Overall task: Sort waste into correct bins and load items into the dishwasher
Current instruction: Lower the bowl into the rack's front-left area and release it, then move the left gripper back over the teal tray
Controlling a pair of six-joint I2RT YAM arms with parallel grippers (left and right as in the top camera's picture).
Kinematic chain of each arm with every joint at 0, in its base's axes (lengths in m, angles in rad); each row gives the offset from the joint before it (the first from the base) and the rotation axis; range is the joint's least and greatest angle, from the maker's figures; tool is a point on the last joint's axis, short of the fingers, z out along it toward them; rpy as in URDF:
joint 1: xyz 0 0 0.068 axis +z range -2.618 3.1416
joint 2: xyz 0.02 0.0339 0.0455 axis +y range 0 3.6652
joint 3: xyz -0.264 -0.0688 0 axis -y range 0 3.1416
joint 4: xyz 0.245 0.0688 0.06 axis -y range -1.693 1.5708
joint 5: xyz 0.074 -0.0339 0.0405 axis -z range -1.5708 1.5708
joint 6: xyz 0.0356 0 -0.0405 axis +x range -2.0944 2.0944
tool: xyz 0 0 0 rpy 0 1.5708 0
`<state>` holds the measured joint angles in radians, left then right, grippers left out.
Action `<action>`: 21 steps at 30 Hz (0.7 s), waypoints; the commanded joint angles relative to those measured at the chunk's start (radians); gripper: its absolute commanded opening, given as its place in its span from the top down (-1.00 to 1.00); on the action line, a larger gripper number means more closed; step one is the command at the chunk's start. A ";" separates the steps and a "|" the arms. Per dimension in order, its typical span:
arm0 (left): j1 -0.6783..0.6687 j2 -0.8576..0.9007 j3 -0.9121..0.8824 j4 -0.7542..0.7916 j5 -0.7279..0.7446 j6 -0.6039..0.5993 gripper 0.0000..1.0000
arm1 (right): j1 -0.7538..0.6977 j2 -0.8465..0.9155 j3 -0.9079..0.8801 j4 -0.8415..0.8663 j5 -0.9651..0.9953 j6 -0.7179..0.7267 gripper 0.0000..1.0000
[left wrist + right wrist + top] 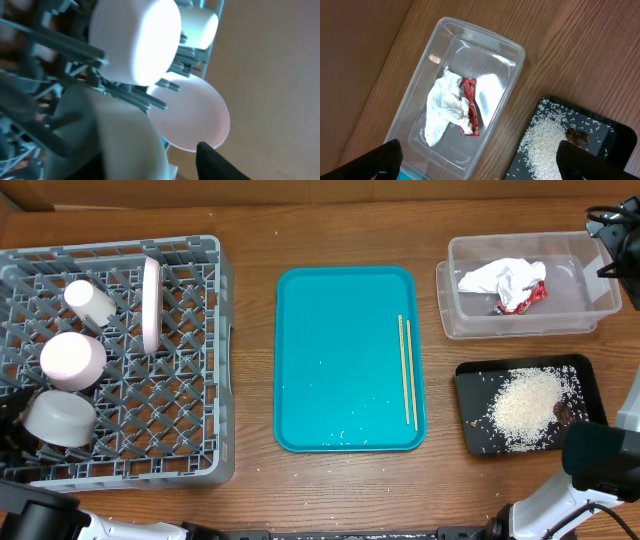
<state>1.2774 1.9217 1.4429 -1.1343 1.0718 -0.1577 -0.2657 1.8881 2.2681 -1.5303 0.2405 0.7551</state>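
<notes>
The grey dish rack (190,430) holds the white cup (88,300), the upright pink-white plate (151,305) and two bowls (72,360) (60,417). In the left wrist view my left gripper (150,167) is at the top of the rack, straddling the near bowl (125,135). A gap shows between that bowl and the right finger. The chopsticks (405,370) lie on the teal tray. The clear tub (600,305) holds white paper (490,277) and the red wrapper (527,297). The black tray (470,380) holds rice (525,410) and the brown scrap (563,411). My right gripper (477,157) is open and empty, high above both.
The teal tray (340,330) sits in the middle with a few loose rice grains (345,435) near its front edge. My right arm (600,458) hangs over the table's right front corner. Bare wood surrounds the bins.
</notes>
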 commanded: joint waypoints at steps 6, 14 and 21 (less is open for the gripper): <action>0.014 -0.005 0.208 -0.086 -0.107 -0.075 0.01 | 0.001 -0.015 0.014 0.003 0.009 0.003 -1.00; 0.003 -0.005 0.579 -0.288 -0.460 -0.137 -0.39 | 0.001 -0.015 0.014 0.003 0.009 0.003 -1.00; -0.079 -0.005 0.641 -0.353 -0.480 -0.121 0.57 | 0.001 -0.015 0.014 0.003 0.009 0.003 -1.00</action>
<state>1.2575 1.9224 2.0678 -1.4666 0.6476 -0.2882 -0.2657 1.8881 2.2681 -1.5307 0.2401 0.7555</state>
